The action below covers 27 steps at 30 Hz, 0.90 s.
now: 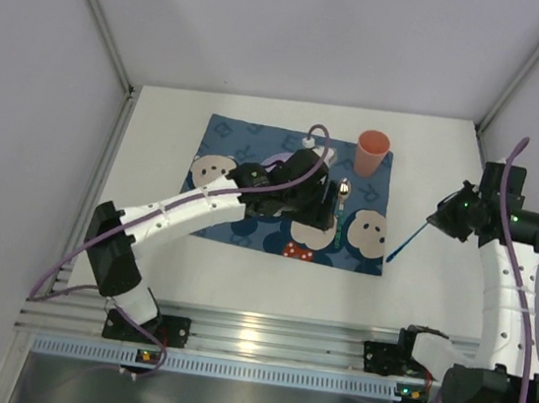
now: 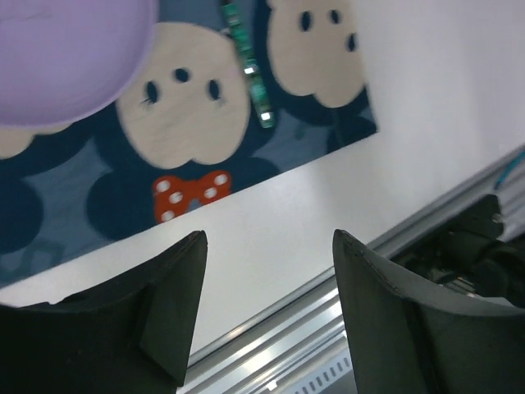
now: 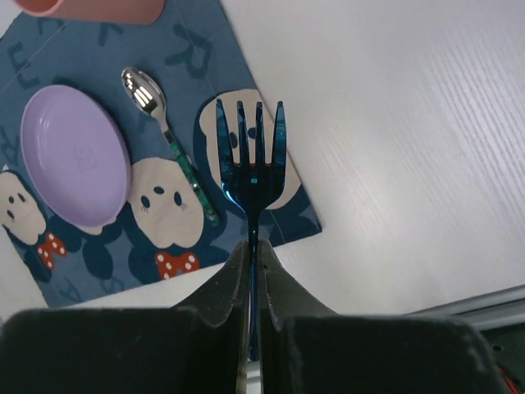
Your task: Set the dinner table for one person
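Note:
The white dinner table (image 1: 240,272) carries a dark-blue cartoon-mouse placemat (image 1: 230,139). On the mat lie a purple plate (image 3: 74,156), a spoon with a green handle (image 1: 343,206) and a pink cup (image 1: 371,152). In the top view my left arm hides most of the plate. My left gripper (image 1: 325,209) hovers open and empty over the mat; its wrist view shows the plate's edge (image 2: 66,49) and the spoon handle (image 2: 250,70). My right gripper (image 1: 438,220) is shut on a blue fork (image 1: 405,241), held above the bare table just right of the mat, tines (image 3: 248,148) pointing away.
A ribbed aluminium rail (image 1: 261,340) runs along the near edge with both arm bases on it. White walls close the back and sides. Bare tabletop lies right of the mat (image 1: 418,281) and in front of it.

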Tool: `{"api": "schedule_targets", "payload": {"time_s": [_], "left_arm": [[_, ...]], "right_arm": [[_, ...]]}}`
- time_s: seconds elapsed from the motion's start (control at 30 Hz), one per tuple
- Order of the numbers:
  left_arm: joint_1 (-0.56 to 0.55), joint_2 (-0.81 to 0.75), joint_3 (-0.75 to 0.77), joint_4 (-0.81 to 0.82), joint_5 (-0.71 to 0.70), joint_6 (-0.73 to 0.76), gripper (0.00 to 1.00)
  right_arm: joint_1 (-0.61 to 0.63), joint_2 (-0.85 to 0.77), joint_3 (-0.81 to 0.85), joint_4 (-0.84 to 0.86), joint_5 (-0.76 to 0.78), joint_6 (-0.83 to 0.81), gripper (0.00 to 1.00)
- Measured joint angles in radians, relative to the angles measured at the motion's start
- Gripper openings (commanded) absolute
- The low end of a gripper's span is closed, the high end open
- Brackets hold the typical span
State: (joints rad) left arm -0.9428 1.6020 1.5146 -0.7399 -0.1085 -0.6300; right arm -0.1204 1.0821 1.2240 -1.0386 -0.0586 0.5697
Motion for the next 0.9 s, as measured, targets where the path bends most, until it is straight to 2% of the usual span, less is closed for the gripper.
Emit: {"api": "schedule_targets", "payload": {"time_s": [0.27,0.43,0.6,0.83,0.9], "left_arm": [[-0.104,0.214,0.200,0.202,0.284,0.038,0.68],[-0.159,0.314,0.311,0.241,0.377,0.057,0.66],[-0.185,0.348,0.330,0.254,0.419,0.058,0.62],[-0.187,0.367,0.330,0.255,0.426,0.058,0.51],[-0.189,0.375,0.330,0.254,0.425,0.055,0.33]], "right_arm": [[0.014,-0.038,0.042,-0.108,-0.061,0.005,0.00],[0.015,-0.054,0.042,-0.134,-0.084,0.005,0.00],[0.016,-0.055,0.055,-0.144,-0.096,0.005,0.00],[0.016,-0.055,0.083,-0.149,-0.119,0.005,0.00],[0.016,-0.055,0.084,-0.150,-0.126,0.005,0.00]]}}
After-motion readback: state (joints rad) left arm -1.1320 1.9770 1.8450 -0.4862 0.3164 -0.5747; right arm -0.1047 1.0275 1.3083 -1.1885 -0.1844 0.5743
